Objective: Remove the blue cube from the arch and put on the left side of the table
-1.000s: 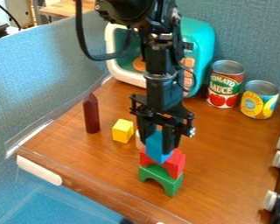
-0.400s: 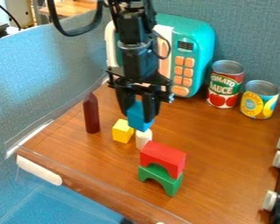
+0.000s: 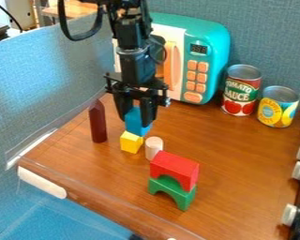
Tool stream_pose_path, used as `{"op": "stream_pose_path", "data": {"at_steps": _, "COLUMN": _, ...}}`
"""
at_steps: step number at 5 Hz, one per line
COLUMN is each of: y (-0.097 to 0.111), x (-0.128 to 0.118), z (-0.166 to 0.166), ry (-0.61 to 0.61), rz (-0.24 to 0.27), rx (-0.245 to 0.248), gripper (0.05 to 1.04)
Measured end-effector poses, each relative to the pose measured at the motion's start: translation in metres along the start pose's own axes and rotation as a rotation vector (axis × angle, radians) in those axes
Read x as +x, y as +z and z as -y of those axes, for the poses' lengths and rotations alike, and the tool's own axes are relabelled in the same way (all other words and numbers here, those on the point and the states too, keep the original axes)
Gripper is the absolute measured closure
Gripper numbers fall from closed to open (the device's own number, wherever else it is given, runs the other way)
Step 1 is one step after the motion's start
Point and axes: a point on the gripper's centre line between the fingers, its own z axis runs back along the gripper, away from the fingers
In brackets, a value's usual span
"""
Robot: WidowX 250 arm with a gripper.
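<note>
In the camera view, the black claw [image 3: 135, 121] hangs left of the middle of the frame; it is clamped on the blue cube [image 3: 133, 118], which sits between its two fingers and pokes out below them; the yellow block [image 3: 131, 142] shows right under the cube, but I can't tell if they touch; the red arch [image 3: 175, 168], lower and to the right, sits on the green arch [image 3: 171, 190].
</note>
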Motion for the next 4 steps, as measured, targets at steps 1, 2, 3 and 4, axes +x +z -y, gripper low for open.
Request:
{"op": "stream_pose_path", "data": {"at_steps": 1, "y": -0.009, "x": 0.000, "z": -0.013, "ry": 0.013, "rz": -0.042, "rx": -0.011, "gripper": 0.518}}
{"op": "stream_pose_path", "data": {"at_steps": 2, "y": -0.009, "x": -0.010, "z": -0.025, "ry": 0.039, "rz": -0.077, "rx": -0.009, "gripper": 0.518}}
{"op": "stream_pose_path", "data": {"at_steps": 3, "y": -0.014, "x": -0.020, "z": -0.021, "ry": 0.040, "rz": -0.118, "rx": -0.033, "gripper": 0.518}}
{"op": "stream_pose_path", "data": {"at_steps": 4, "y": -0.021, "x": -0.025, "z": -0.017, "ry": 0.020, "rz": -0.125, "rx": -0.053, "gripper": 0.518}}
